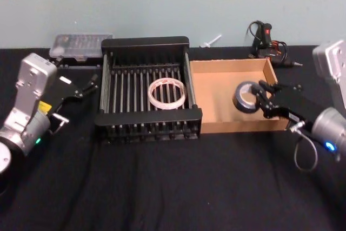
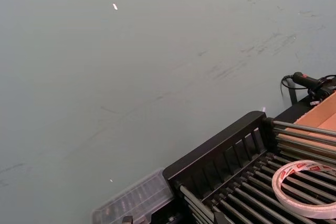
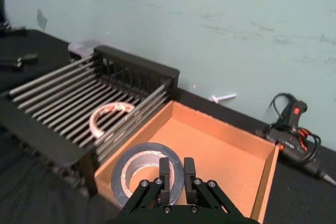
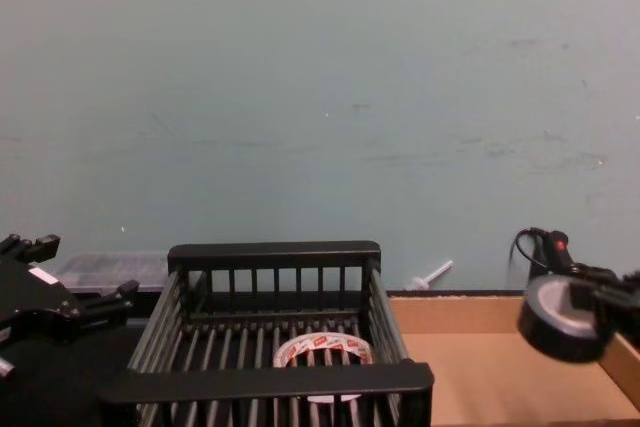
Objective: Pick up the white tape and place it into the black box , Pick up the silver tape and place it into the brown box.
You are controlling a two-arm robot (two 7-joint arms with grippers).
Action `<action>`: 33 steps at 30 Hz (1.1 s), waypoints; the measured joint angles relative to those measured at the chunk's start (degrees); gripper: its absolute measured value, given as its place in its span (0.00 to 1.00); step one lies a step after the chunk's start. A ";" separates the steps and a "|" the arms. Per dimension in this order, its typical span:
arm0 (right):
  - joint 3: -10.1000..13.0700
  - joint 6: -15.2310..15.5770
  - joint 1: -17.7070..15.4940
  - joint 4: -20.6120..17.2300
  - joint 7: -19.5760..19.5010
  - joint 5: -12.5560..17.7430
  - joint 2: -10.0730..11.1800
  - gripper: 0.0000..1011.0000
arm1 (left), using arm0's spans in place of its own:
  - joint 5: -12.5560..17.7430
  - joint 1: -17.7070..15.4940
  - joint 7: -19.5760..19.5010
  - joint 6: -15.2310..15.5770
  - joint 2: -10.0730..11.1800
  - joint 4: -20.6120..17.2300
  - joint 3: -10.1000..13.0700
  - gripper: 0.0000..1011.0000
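White tape (image 1: 167, 93) lies flat on the barred floor of the black box (image 1: 146, 43), right of the floor's centre. The left wrist view shows the red print on its ring face and the hollow centre; the head view gives only a pale ring. Left gripper (image 1: 86, 85) hovers just beside the black box's left wall, apart from it; its jaws are open. A clear plastic case (image 1: 80, 46) lies behind it on the desk (image 1: 162, 187).

Brown box (image 1: 227, 68) touches the black box's right side. Silver tape (image 1: 247, 97) is held above the brown box's right half, clear of the floor in the chest view. It is dull grey with a dark outer side. The right wrist view shows the right gripper (image 3: 176, 179) with jaws clamped across the ring wall.
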 joint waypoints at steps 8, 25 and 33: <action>-1.80 1.97 8.16 6.77 0.05 0.73 -3.02 0.16 | 0.00 0.00 0.00 0.00 0.00 0.00 0.00 0.99; -6.01 2.97 22.60 27.99 -2.02 -2.56 -10.47 0.16 | 0.00 0.00 0.00 0.00 0.00 0.00 0.00 0.99; -6.78 1.59 25.44 34.98 -2.01 -4.47 -12.82 0.16 | 0.00 0.00 0.00 0.00 0.00 0.00 0.00 0.99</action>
